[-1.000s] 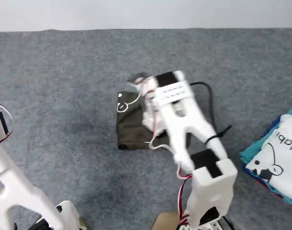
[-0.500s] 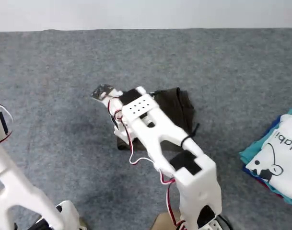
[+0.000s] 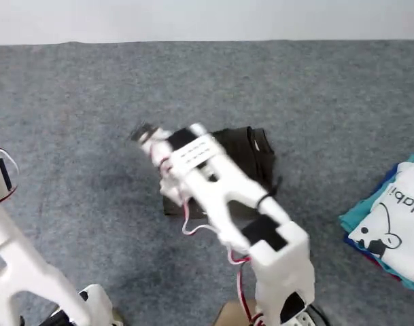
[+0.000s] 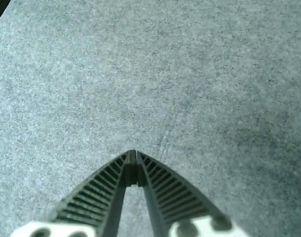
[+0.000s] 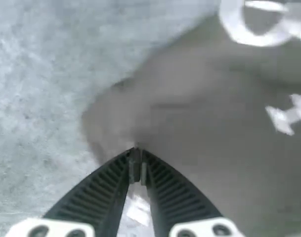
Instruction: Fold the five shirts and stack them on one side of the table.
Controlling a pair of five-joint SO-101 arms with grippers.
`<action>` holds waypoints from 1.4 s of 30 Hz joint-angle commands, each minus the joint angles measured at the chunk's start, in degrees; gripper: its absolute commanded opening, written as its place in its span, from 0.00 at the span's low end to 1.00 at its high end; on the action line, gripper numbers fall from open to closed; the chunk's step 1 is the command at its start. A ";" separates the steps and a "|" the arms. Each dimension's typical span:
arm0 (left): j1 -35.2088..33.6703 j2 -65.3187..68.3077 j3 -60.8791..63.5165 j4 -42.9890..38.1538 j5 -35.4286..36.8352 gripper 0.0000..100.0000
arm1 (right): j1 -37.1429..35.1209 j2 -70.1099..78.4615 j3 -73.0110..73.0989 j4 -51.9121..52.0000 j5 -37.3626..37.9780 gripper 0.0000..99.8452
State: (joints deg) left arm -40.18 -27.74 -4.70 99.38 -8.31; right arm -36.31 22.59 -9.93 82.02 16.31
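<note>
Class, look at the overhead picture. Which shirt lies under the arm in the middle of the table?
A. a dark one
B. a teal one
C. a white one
A: the dark shirt lies folded mid-table beneath the right arm, while the white and teal ones sit in the stack off to the side.

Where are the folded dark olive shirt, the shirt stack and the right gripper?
folded dark olive shirt (image 3: 251, 153): high view, on the part clear of the arm.
stack of folded shirts (image 3: 387, 227): high view, on the white top shirt.
right gripper (image 5: 135, 160): right wrist view, between its fingertips.
</note>
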 commanded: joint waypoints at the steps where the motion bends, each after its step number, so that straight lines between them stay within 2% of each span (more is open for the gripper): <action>1: 0.18 -1.49 -0.04 1.14 0.09 0.00 | 7.52 -7.52 -2.46 -2.15 -0.09 0.01; 5: 2.46 -1.49 0.04 1.14 0.09 0.00 | 15.60 -8.48 -2.46 -7.96 -0.44 0.02; 7: 5.10 -1.58 0.04 1.14 0.09 0.00 | 17.80 -7.60 -2.46 -9.71 -0.62 0.08; 10: 9.23 -1.58 0.04 1.14 0.09 0.00 | 18.68 -5.76 -2.46 -12.09 -6.07 0.18; 12: 11.52 -1.58 0.04 1.14 0.09 0.00 | 19.12 -4.70 -2.46 -14.11 -9.23 0.20; 19: 12.31 -1.41 0.04 1.05 -0.18 0.00 | 19.30 -0.57 -2.46 -19.91 -12.57 0.19; 29: 12.31 -1.58 3.65 1.14 -0.26 0.00 | 19.56 3.21 -2.46 -25.71 -12.40 0.19; 36: 12.31 -1.49 4.88 1.05 -0.26 0.00 | 22.73 6.37 -2.46 -27.12 -12.31 0.19; 40: 12.40 -1.14 4.88 0.97 -0.26 0.00 | 23.69 6.37 -2.46 -27.12 -11.96 0.10; 42: 12.48 -1.14 4.88 0.97 -0.26 0.00 | 23.78 6.11 -2.46 -27.12 -9.41 0.03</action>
State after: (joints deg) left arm -28.22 -27.91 0.31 99.38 -8.31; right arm -13.27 29.80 -9.85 55.74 4.44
